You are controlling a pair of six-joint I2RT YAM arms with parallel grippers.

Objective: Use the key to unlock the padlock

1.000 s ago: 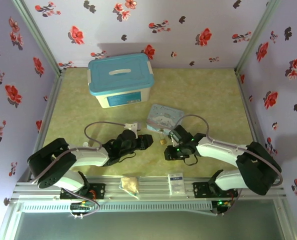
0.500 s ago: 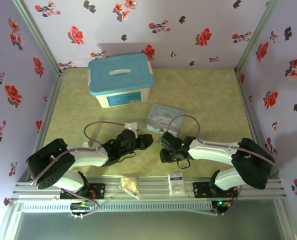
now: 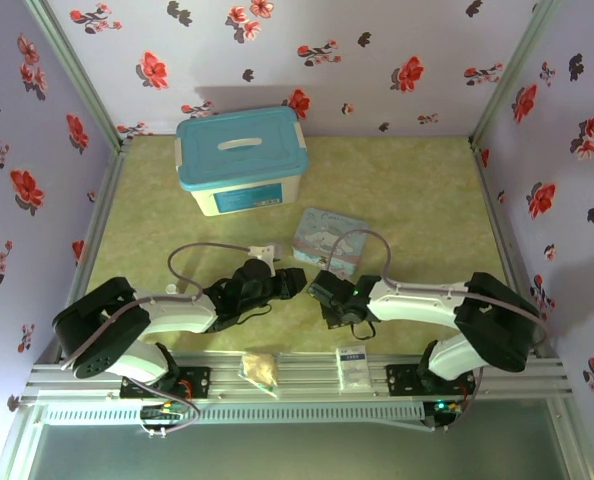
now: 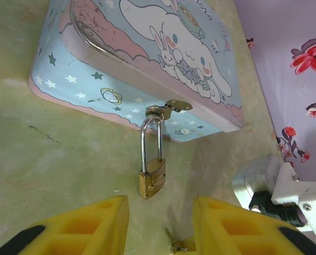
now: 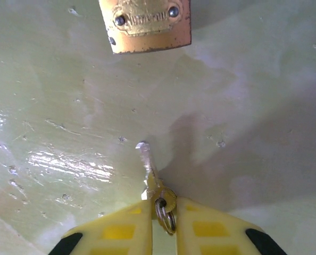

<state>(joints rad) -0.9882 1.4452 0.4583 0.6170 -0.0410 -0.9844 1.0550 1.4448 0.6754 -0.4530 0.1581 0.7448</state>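
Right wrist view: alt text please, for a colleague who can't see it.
The right arm's yellow fingers pinch the small key by its head, its blade pointing up toward the brass padlock at the top edge, with green table between them.

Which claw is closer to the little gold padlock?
Right, it seems: the left gripper sits open farther from the padlock; the right gripper holds the key pointing at it, closer in.
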